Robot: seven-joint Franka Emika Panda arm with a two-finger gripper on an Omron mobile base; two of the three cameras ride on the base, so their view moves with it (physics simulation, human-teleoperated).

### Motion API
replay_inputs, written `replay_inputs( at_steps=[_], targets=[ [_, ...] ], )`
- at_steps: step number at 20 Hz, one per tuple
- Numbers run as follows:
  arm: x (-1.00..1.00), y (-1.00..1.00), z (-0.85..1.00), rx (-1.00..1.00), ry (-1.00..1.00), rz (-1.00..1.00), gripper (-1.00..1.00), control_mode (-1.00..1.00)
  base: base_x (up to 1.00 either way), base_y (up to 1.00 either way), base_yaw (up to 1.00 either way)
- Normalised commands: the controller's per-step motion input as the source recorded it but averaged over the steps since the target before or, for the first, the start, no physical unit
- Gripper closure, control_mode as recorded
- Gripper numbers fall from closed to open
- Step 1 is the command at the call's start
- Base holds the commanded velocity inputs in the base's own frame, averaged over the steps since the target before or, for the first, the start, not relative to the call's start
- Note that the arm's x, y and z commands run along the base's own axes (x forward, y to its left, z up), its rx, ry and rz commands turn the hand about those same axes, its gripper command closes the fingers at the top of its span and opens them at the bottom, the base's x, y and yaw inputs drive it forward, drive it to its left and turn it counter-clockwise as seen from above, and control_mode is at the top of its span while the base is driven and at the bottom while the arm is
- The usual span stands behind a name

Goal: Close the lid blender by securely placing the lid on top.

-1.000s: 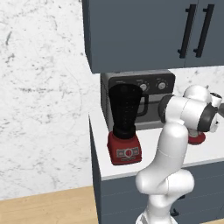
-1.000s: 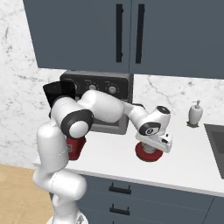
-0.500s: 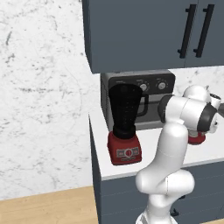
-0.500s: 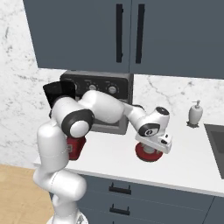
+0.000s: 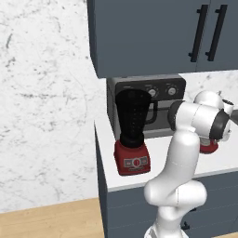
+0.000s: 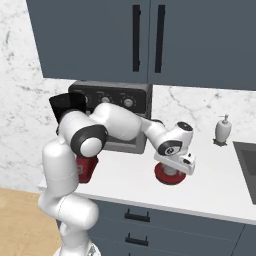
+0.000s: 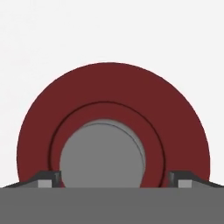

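The red lid lies flat on the white counter, its pale grey knob facing up. My gripper hangs straight over it, open, with one fingertip on each side of the knob and a gap showing on the right. In the right base view the gripper sits low over the lid. The lid peeks out beneath the hand in the left base view. The blender stands at the counter's left end, red base below, dark jar mouth uncovered. My arm partly hides the blender.
A grey toaster oven stands against the wall behind the blender. A white soap dispenser and a sink edge are at the right. Dark cabinets hang above the counter.
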Motion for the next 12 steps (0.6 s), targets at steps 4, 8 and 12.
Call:
replay_inputs(
  at_steps=[4, 8, 12],
  targets=[
    [0.19, 0.63, -0.41, 0.00, 0.00, 0.00, -1.00, -1.00, 0.00, 0.00, 0.00],
    [0.00, 0.75, -0.83, -0.04, 0.00, 0.00, 1.00, -1.00, 0.00, 0.00, 0.00],
    [0.00, 0.59, -0.82, -0.01, 0.00, 0.00, 1.00, -1.00, 0.00, 0.00, 0.00]
  ],
)
